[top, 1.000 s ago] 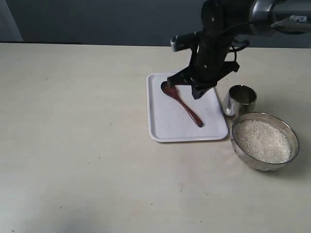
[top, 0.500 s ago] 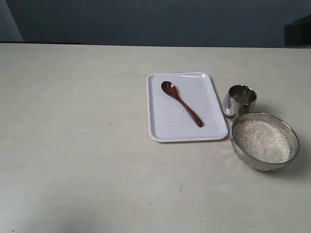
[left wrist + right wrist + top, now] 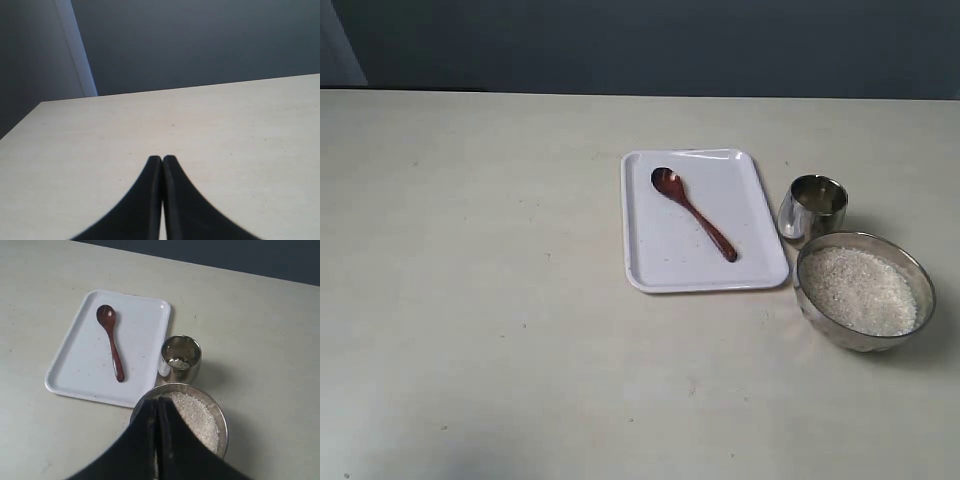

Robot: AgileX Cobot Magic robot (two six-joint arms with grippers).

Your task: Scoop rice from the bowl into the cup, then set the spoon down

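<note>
The dark reddish-brown spoon [image 3: 693, 213] [image 3: 111, 341] lies loose on the white tray [image 3: 650, 262] [image 3: 75, 370], its oval end toward the far side. To the tray's right stands the small steel cup [image 3: 813, 207] [image 3: 181, 358] with a little rice [image 3: 178, 363] at its bottom. In front of it sits the wide steel bowl [image 3: 865, 337] [image 3: 220, 417], holding a mound of white rice [image 3: 860, 289] [image 3: 197, 419]. My right gripper [image 3: 157, 401] is shut and empty, seen high above the bowl. My left gripper [image 3: 162, 159] is shut over bare table. Neither arm shows in the exterior view.
The pale tabletop [image 3: 470, 300] spreads wide to the left of the tray. A dark wall [image 3: 620, 40] runs behind the table's far edge. In the left wrist view a light vertical strip [image 3: 75, 50] stands against that wall.
The right arm, which stood over the spoon's oval end on the tray a second ago, has left the exterior view. The spoon, cup and bowl have not moved.
</note>
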